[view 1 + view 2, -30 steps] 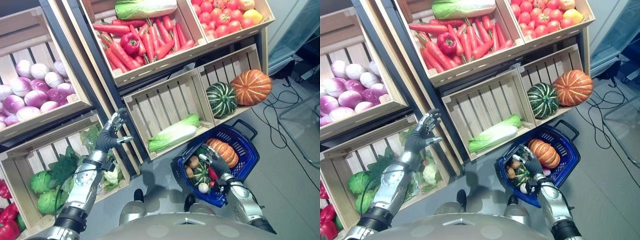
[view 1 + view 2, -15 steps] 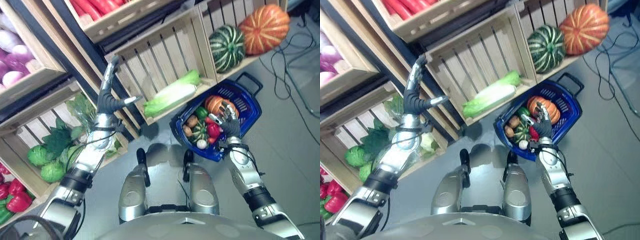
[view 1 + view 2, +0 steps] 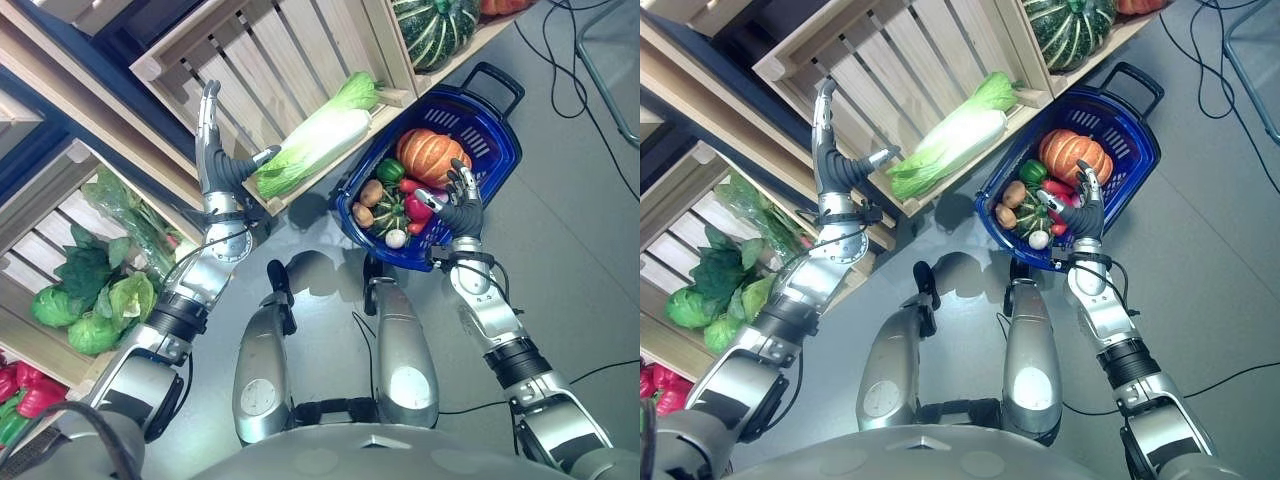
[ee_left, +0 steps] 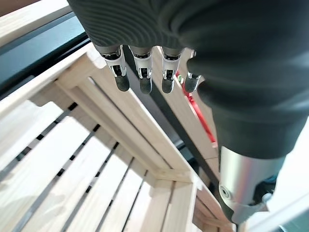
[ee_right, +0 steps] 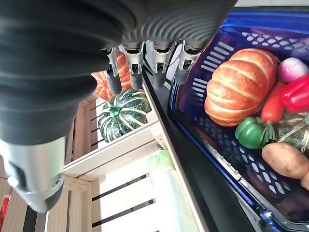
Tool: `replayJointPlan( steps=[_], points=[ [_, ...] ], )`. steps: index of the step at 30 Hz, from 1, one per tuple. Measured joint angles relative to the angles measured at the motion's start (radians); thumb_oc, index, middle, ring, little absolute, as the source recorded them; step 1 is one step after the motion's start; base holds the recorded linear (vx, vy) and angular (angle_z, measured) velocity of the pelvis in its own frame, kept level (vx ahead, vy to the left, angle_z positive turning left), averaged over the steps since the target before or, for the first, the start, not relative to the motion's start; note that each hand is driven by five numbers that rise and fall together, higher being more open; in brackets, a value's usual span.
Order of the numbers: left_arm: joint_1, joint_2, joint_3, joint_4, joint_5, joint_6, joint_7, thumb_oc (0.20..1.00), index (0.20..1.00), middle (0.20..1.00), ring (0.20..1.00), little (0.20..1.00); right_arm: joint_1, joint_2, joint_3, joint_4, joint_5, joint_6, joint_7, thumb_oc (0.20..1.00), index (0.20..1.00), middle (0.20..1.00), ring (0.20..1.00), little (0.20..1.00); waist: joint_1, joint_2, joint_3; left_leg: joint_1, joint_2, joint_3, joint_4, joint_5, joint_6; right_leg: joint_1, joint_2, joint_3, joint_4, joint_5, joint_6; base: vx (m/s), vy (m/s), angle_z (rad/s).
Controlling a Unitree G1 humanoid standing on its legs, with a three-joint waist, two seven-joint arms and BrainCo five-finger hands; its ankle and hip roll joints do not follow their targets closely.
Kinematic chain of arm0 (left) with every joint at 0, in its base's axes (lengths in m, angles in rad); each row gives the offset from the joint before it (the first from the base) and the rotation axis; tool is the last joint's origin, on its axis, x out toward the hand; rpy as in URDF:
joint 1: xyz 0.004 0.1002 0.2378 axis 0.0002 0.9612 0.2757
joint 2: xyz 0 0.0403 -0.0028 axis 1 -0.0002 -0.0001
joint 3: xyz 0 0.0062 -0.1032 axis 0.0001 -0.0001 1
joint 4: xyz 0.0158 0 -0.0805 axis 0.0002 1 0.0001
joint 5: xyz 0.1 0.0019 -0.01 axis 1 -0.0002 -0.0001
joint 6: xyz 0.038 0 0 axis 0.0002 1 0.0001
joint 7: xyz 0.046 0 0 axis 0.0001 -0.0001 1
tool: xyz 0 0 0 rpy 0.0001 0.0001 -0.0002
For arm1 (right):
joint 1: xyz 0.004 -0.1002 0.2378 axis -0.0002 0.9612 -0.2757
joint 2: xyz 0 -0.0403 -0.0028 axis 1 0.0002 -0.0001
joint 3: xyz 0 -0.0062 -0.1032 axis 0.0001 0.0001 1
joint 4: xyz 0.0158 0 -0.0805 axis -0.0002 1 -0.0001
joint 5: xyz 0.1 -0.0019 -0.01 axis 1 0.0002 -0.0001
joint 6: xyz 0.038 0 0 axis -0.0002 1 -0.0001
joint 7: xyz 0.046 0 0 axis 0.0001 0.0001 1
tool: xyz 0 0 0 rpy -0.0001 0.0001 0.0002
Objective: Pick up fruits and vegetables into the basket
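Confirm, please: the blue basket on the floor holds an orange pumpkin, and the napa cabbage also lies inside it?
Not quite. The blue basket holds the orange pumpkin, but the napa cabbage lies in the wooden crate beside it, as the left eye view shows.

A deep blue basket (image 3: 495,130) is seen, holding an orange ribbed pumpkin (image 3: 433,155), a green pepper (image 3: 390,171), a red pepper (image 3: 417,208) and brown potatoes (image 3: 372,193). A dark green squash (image 3: 433,30) is striped pale. The crates (image 3: 290,60) are of pale wood.

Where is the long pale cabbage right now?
In the left eye view, the cabbage lies in the slatted wooden crate, between the left hand and the blue basket on the floor.
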Motion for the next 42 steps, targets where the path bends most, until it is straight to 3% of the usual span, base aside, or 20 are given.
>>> replayJointPlan(
  steps=[6, 16, 34, 42],
  points=[
    [-0.049, -0.033, 0.002, 0.123, -0.104, 0.024, 0.036, 1.000, 1.000, 1.000, 1.000, 1.000, -0.010, -0.018, 0.002, -0.030, -0.019, 0.035, 0.011, 1.000, 1.000, 1.000, 1.000, 1.000, -0.033, 0.000, 0.001, -0.052, 0.000, 0.028, 0.022, -0.004, 0.001, -0.079, 0.002, 0.035, 0.032, 0.001, -0.001, 0.00, 0.089, -0.14],
    [-0.172, -0.027, 0.025, 0.355, -0.262, 0.067, 0.004, 1.000, 1.000, 1.000, 1.000, 1.000, -0.032, -0.098, 0.003, -0.113, -0.021, 0.101, 0.111, 1.000, 1.000, 1.000, 1.000, 1.000, -0.102, 0.012, 0.010, -0.079, 0.000, 0.091, 0.050, -0.020, -0.001, -0.170, 0.007, 0.105, 0.104, -0.020, -0.008, 0.06, 0.108, -0.16],
    [-0.367, 0.031, 0.037, 0.540, -0.256, 0.156, -0.056, 1.000, 1.000, 1.000, 1.000, 1.000, -0.032, -0.174, 0.004, -0.141, -0.021, 0.109, 0.144, 1.000, 1.000, 1.000, 1.000, 1.000, -0.181, 0.034, 0.018, -0.130, 0.022, 0.139, 0.056, -0.013, -0.035, -0.304, 0.036, 0.151, 0.204, -0.059, -0.040, 0.02, 0.038, -0.08],
    [-0.408, 0.051, 0.000, 0.604, -0.237, 0.209, -0.123, 1.000, 1.000, 1.000, 1.000, 1.000, -0.023, -0.181, 0.001, -0.166, -0.020, 0.109, 0.164, 1.000, 1.000, 1.000, 1.000, 1.000, -0.193, 0.037, 0.019, -0.146, 0.033, 0.155, 0.054, -0.009, -0.044, -0.339, 0.044, 0.154, 0.216, -0.063, -0.048, 0.00, 0.008, -0.06]
  ],
)
